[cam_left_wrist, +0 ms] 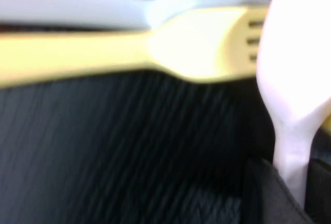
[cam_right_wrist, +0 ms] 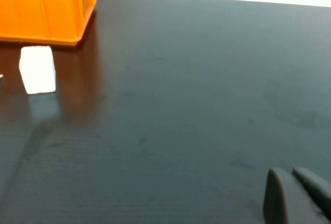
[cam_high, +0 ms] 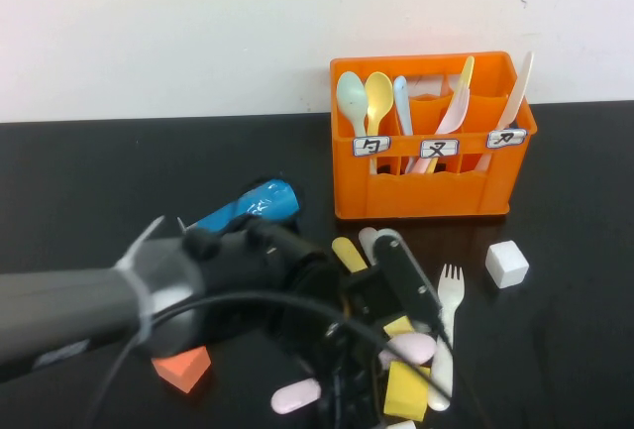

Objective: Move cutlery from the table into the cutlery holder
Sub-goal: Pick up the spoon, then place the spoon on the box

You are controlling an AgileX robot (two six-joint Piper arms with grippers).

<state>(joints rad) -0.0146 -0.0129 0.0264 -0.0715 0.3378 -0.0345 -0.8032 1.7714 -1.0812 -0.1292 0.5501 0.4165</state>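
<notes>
Left pincer (cam_high: 391,335) grips the pink spoon (cam_left_wrist: 292,79) low over the glossy black table (cam_right_wrist: 196,79); right pincer (cam_right_wrist: 295,195) narrow, off aside.

The left gripper (cam_high: 371,350) is masked by its own wrist in the high view, so its finger state cannot be told. The middle of the pink spoon (cam_high: 297,395) is hidden beneath that arm. In the left wrist view the yellow fork (cam_left_wrist: 155,53) and the spoon bowl (cam_left_wrist: 295,63) are badly blurred. The right gripper (cam_right_wrist: 297,195) is cut off at the picture's corner. The cutlery holder (cam_right_wrist: 46,6) is cropped there too.
</notes>
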